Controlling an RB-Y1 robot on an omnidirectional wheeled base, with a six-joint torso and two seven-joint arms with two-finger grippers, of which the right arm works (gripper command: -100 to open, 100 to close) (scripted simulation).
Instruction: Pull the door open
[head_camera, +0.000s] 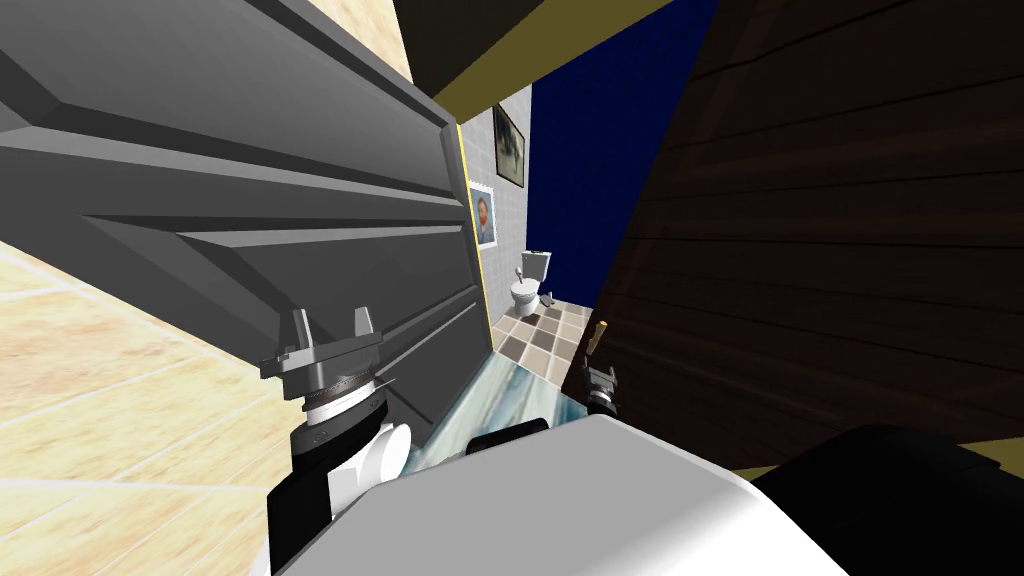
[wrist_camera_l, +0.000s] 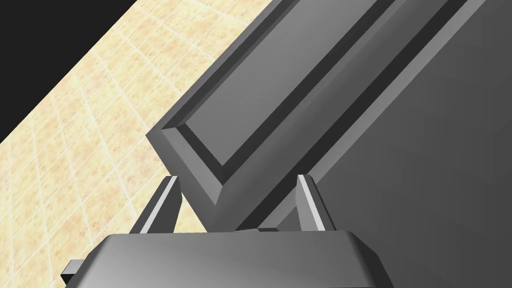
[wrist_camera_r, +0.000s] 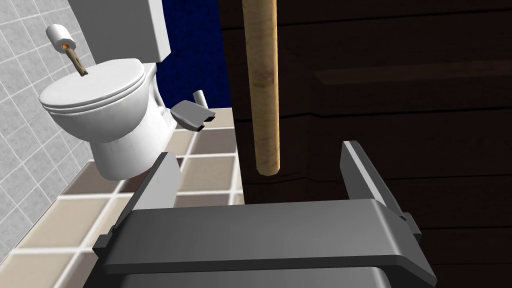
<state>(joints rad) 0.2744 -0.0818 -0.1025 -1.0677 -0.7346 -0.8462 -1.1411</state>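
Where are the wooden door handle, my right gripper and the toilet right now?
wooden door handle (wrist_camera_r: 262, 85): right wrist view, mid-length of the bar.
right gripper (wrist_camera_r: 258, 151): right wrist view, midway between its open fingertips.
toilet (wrist_camera_r: 125, 130): right wrist view, side of the white bowl.

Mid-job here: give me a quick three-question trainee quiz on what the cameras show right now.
1. True or false: the right gripper is shut on the wooden handle of the dark door.
2. What stands on the tiled floor past the doorway? A) a sink B) a white toilet C) a bed
3. Fill in: the left gripper, by the grey panelled door, is ____.
Key: 1 false, its fingers stand open; 2 B; 3 open.
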